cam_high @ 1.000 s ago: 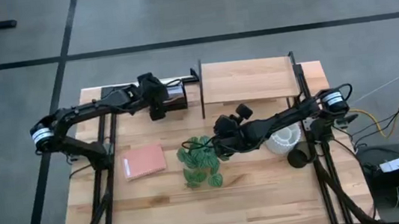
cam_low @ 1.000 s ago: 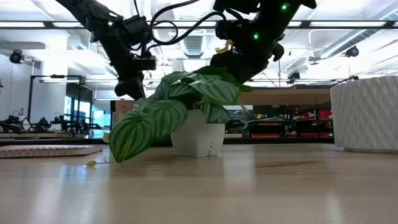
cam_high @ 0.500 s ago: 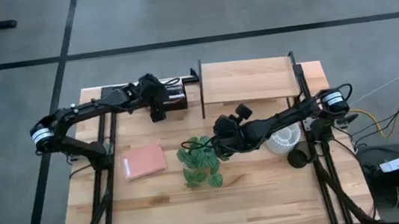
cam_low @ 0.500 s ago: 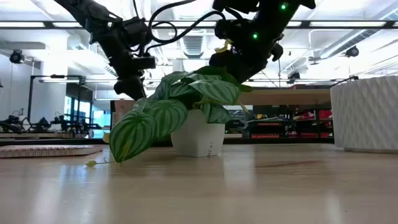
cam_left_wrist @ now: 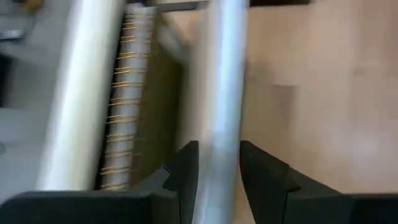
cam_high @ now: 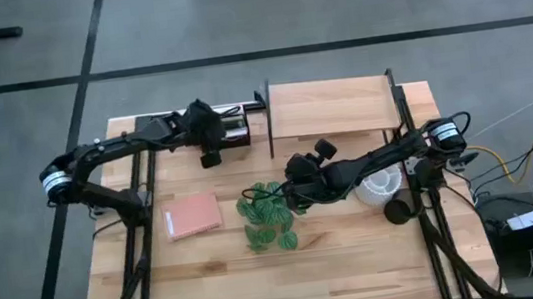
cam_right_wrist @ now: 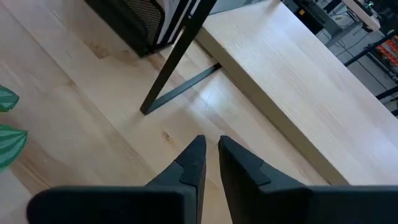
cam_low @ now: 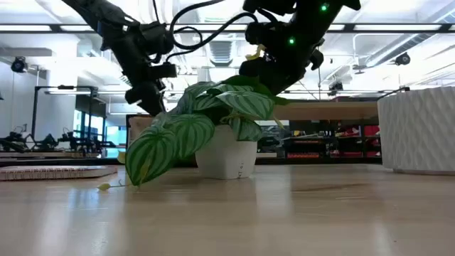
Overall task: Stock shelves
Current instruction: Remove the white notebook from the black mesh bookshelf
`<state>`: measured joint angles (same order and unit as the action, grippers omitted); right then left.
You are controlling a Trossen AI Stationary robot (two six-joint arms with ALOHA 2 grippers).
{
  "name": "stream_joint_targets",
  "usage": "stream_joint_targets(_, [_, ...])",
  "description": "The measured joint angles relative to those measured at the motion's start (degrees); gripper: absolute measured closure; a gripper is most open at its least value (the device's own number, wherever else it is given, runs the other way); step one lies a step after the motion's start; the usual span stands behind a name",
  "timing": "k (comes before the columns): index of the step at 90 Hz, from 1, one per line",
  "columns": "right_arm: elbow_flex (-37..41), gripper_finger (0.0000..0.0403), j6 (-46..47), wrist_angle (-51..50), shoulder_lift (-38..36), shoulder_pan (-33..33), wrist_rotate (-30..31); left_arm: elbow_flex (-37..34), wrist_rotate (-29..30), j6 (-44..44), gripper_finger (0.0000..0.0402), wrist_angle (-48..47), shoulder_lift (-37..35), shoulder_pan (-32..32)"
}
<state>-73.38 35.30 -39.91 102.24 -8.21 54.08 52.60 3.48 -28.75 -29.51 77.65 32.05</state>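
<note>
**A:** Where are the shelves [cam_high: 330, 108] sitting?

**B:** At the far edge of the table [cam_high: 361, 270], pale board on a thin black frame. Everything else I'm placing from them: the dark book rack [cam_high: 231, 128] is just beside their left end, the potted plant [cam_high: 269, 217] on their near side, the white ribbed pot [cam_high: 381, 186] near their right end.

**A:** And the grippers?

**B:** The left gripper [cam_left_wrist: 217, 168] is working at the rack, its fingers closing on a pale, flat spine, apparently a book or notebook. The right gripper [cam_right_wrist: 210, 155] is hovering between plant and shelves, fingers nearly together, holding nothing.

**A:** How would the shelves handle?

**B:** I'm judging them stiff and fairly light, so a hard push could slide them. The board looks smooth; items should be set down gently. To shift them, grip a frame leg.
</note>
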Motion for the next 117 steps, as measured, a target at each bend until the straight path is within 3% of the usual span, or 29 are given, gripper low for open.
stream_joint_targets(15, [0.0,0.0379,0.0,0.0,0.0,0.0,0.0,0.0,-2.2,0.9,0.0303,-1.9,0.0,0.0])
stream_joint_targets(34, [0.0,0.0373,0.0,0.2,0.0,0.0,0.0,0.0,6.3,-0.2,0.0303,-0.5,0.1,0.1])
stream_joint_targets(67, [0.0,0.0376,0.0,0.4,0.0,0.0,0.0,0.0,7.1,-2.6,0.0303,0.0,0.4,0.0])
stream_joint_targets(88, [0.0,0.0376,-0.2,0.5,0.0,0.0,0.0,0.0,21.3,-4.4,0.0303,-0.3,1.6,0.1])
stream_joint_targets(117, [0.0,0.0374,-1.1,1.6,0.0,0.0,0.0,0.0,15.4,-3.8,0.0316,-0.3,1.7,0.1])
